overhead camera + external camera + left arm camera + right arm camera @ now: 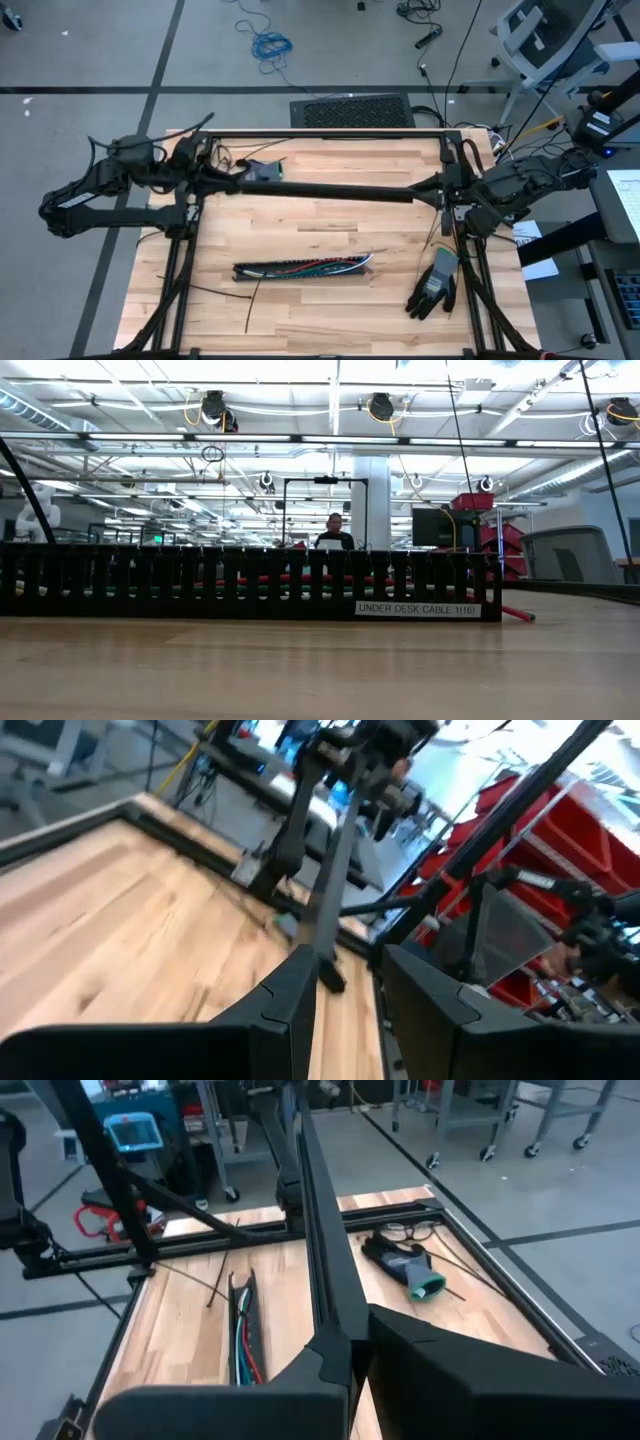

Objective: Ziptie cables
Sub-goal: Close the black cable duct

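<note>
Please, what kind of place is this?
Probably a robotics lab or workshop in a large industrial hall: a wooden workbench on a dark frame, red storage bins, wheeled racks on a concrete floor, and a person at a desk.

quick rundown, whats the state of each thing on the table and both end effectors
cables: lying in the cable tray, not zip-tied as far as visible
cable tray: flat on the table, open on top
glove: lying flat, unused
left end effector: partly open, empty, at the table's back left
right end effector: shut, holding one end of a long black strip, at the right edge
</note>
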### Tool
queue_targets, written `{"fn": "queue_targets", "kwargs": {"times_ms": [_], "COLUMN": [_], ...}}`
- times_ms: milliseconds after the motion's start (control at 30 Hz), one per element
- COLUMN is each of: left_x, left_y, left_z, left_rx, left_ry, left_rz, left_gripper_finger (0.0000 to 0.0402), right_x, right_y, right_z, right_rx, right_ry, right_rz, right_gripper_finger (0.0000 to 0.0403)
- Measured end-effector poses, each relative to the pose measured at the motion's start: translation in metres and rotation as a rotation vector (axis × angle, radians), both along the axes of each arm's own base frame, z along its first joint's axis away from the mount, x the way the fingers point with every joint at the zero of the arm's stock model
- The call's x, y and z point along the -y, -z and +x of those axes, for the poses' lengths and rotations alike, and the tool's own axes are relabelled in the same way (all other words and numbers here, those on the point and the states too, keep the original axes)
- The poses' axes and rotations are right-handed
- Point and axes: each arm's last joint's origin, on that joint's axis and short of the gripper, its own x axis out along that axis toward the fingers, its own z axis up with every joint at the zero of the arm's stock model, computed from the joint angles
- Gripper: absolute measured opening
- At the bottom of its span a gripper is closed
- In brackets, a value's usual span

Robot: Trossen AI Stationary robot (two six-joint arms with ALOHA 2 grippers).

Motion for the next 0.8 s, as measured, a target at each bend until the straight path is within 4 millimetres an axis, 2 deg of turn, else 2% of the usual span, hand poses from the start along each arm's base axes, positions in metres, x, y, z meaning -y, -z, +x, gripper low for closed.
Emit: {"fn": "queue_targets", "kwargs": {"times_ms": [267,800], "left_x": [0.001,-0.001], "left_y": [-0.002,0.000], "left_z": [-0.012,-0.004], "left_rx": [0.028,0.001], "left_ry": [-0.052,-0.069], "left_rz": [0.014,0.047], "left_gripper_finger": [0.0114,0.0114], "right_x": [0.002,0.000], "right_y": [-0.006,-0.012], "right_z": [-0.002,0.006], "right_rx": [0.052,0.128], "right_ry": [0.004,0.034], "right_rz": [0.008,-0.003], "right_gripper_finger": [0.0001,0.0001]}}
